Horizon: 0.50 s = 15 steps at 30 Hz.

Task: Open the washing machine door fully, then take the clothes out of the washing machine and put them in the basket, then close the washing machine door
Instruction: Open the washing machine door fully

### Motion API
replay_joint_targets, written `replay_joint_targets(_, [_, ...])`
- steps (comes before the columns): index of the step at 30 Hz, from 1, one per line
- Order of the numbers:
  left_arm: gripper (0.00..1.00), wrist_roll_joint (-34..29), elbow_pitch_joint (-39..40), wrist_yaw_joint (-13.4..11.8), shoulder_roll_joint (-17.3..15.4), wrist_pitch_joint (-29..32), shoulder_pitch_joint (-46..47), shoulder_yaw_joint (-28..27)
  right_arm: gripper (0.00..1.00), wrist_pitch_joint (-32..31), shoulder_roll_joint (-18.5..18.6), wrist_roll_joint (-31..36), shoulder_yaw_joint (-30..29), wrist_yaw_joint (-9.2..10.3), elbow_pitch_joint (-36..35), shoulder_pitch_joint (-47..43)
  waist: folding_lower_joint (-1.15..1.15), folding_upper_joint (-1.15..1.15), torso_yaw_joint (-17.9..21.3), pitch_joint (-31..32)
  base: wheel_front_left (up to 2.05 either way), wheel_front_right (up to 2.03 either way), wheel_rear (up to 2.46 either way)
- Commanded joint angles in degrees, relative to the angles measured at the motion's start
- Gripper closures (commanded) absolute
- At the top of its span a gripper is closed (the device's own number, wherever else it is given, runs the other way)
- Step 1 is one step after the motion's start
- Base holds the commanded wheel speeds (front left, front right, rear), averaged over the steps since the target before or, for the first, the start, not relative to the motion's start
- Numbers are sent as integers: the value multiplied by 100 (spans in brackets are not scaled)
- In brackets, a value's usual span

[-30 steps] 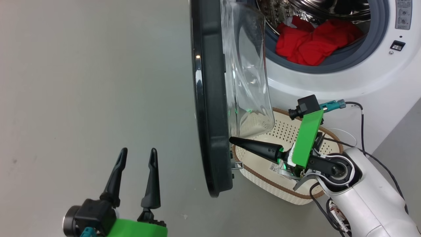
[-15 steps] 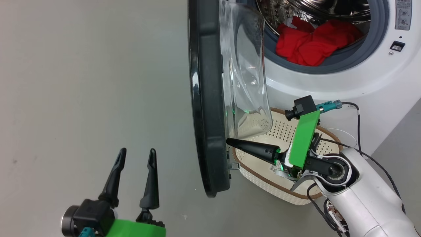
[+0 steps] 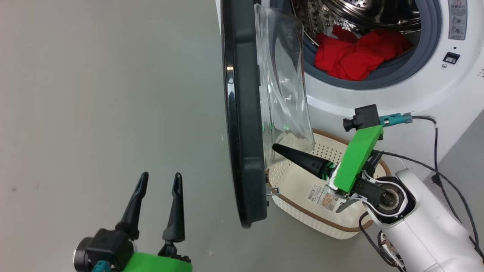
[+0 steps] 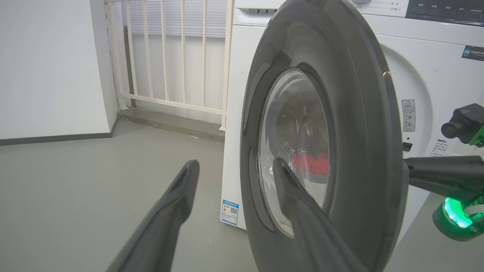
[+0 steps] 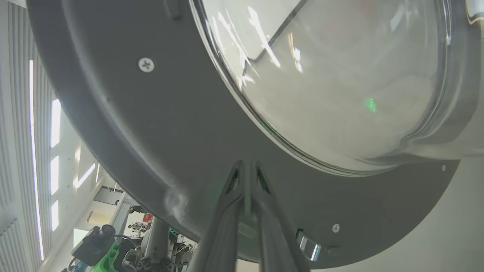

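Observation:
The washing machine door (image 3: 242, 113) stands edge-on, swung out from the washing machine (image 3: 416, 94), its glass bowl (image 3: 283, 75) bulging toward the drum. Red clothes (image 3: 351, 56) lie in the steel drum. My right gripper (image 3: 274, 146) is starting to open, with nothing in it, and its tip (image 5: 245, 164) is at the door's dark grey inner face (image 5: 151, 132) below the glass; I cannot tell whether it touches. The cream basket (image 3: 298, 183) sits on the floor under that arm. My left gripper (image 3: 160, 177) hangs open to the left of the door, facing its outer side (image 4: 340, 113).
Bare grey floor (image 3: 94, 94) spreads to the left of the door. A metal latch (image 3: 273, 190) sticks out of the door's inner edge near the basket. Cables (image 3: 427, 162) trail from the right wrist. A white railing (image 4: 170, 56) and a wall stand beyond the machine.
The right gripper, now starting to open, has moved up the door's inner face and slightly right. The head camera has shifted a little. The left gripper has kept its place.

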<state>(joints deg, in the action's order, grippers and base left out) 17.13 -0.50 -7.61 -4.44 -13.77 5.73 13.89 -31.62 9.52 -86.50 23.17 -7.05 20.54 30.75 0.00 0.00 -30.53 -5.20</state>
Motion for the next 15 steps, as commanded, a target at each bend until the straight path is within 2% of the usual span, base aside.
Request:
replay_joint_targets(1, [0,32,112,9,-81,-21,88,-167,0,113,-17,137,73,-44,-209,7,0,0,12,22,0,0,0])
replay_joint_targets(6, [0,47,16,57,-104,-13,119,-111,0,1046,184,1177,179,-44,-460,-205,0,0,36,86,0,0,0])
replay_joint_targets(10, [0,75,-62,91,-105,-21,140,-81,0,1921,368,2340,316,-44,-521,-345,0,0,54,131,0,0,0])
replay_joint_targets(15, [0,140,-136,150,-100,-36,148,-55,0,2792,383,3604,289,-44,-527,-578,0,0,69,165,0,0,0])
